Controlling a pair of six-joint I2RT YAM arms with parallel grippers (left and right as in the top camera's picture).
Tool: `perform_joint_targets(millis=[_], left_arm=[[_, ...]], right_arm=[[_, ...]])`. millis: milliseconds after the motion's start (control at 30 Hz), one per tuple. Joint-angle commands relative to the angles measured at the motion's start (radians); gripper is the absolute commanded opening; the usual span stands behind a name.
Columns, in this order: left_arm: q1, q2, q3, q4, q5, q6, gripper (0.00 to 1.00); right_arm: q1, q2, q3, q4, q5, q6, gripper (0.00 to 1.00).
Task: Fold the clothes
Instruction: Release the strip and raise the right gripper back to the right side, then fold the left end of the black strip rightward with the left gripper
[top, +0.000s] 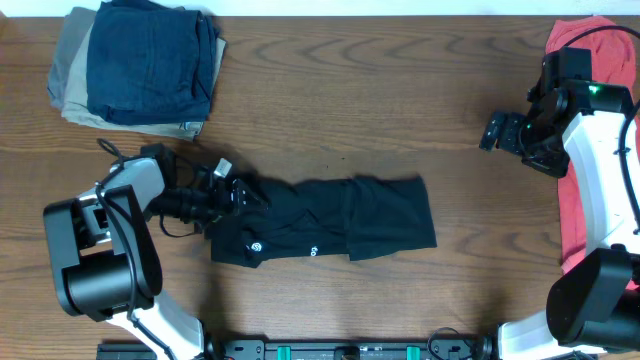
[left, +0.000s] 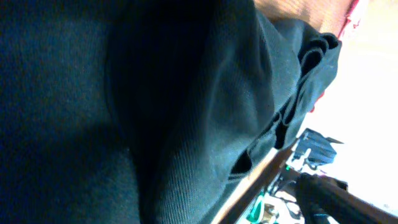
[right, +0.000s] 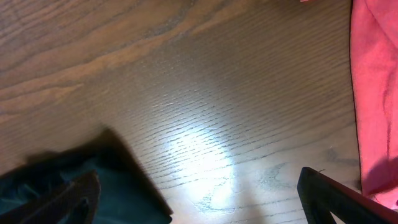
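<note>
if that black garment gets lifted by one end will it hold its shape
Probably not: the black garment lies in soft folds and wrinkles, so it would likely droop and unfold. The knit looks thin, so probably light. On the smooth table it should drag easily.

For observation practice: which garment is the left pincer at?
The black garment mid-table, left pincer at its end; the navy one is stacked apart, the red one by the right arm.

The black garment (top: 330, 222) lies as a long folded band, one end at the left pincer (top: 238, 195); navy-gray stack (top: 140, 65) beyond it; red cloth (top: 572, 215) behind right pincer (top: 490, 132).
</note>
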Motion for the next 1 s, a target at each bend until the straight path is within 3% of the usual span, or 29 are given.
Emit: perform_joint_targets(millis=[0, 100, 233, 300, 333, 500, 700, 967], left_arm=[[-0.023, 0.046, -0.036, 0.053, -0.143, -0.031, 0.85], [-0.027, 0.046, -0.036, 0.070, -0.143, -0.046, 0.59], [-0.027, 0.045, -0.036, 0.070, -0.143, -0.066, 0.38], [-0.027, 0.045, -0.035, 0.069, -0.143, -0.081, 0.11], [-0.027, 0.043, -0.035, 0.069, -0.143, -0.095, 0.06], [-0.027, 0.024, 0.006, 0.036, -0.252, -0.191, 0.06], [-0.027, -0.058, 0.145, -0.147, -0.481, -0.279, 0.06], [-0.050, -0.235, 0.338, -0.371, -0.510, -0.304, 0.06]], right_arm=[[-0.003, -0.005, 0.003, -0.003, 0.007, -0.008, 0.99], [-0.003, -0.005, 0.003, -0.003, 0.007, -0.009, 0.99], [-0.003, -0.005, 0.003, -0.003, 0.008, -0.009, 0.99], [-0.003, -0.005, 0.003, -0.003, 0.007, -0.008, 0.99], [-0.003, -0.005, 0.003, -0.003, 0.008, -0.009, 0.99], [-0.003, -0.005, 0.003, -0.003, 0.007, -0.009, 0.99], [-0.003, -0.005, 0.003, -0.003, 0.007, -0.009, 0.99], [-0.003, -0.005, 0.003, -0.003, 0.007, -0.008, 0.99]])
